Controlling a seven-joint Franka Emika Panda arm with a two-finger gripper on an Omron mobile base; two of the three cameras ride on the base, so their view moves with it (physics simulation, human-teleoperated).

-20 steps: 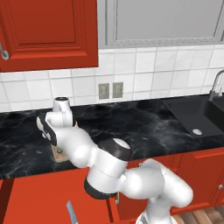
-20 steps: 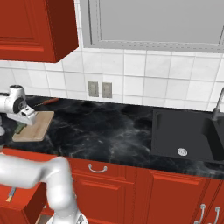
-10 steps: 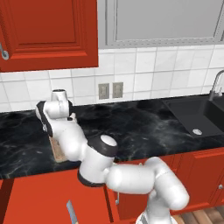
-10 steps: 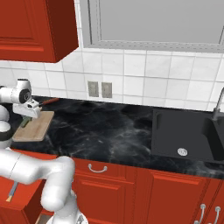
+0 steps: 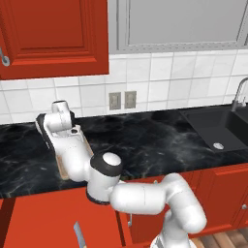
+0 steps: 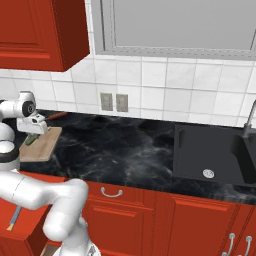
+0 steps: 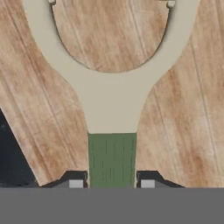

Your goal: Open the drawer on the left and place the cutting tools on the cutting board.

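The arm is stretched far out to the robot's left, elbow low in front of the red cabinets, forearm rising up over the black marble counter [image 6: 125,145], and the white wrist bent down over the cutting board [image 6: 44,145]. In the right base view the gripper [image 6: 31,136] hangs just above the board with something green under it. From the hand view, that is the peeler [image 7: 112,92]: green handle squeezed between the two dark fingertips [image 7: 75,181], pale Y-shaped head fanned out right over the wood grain of the board, near its edge where black counter peeks in. So the gripper is clamped on the peeler, and whether the head touches the board I cannot tell. Down low, the red drawer [image 5: 58,223] stands open, with the knife [image 5: 79,236] lying inside.
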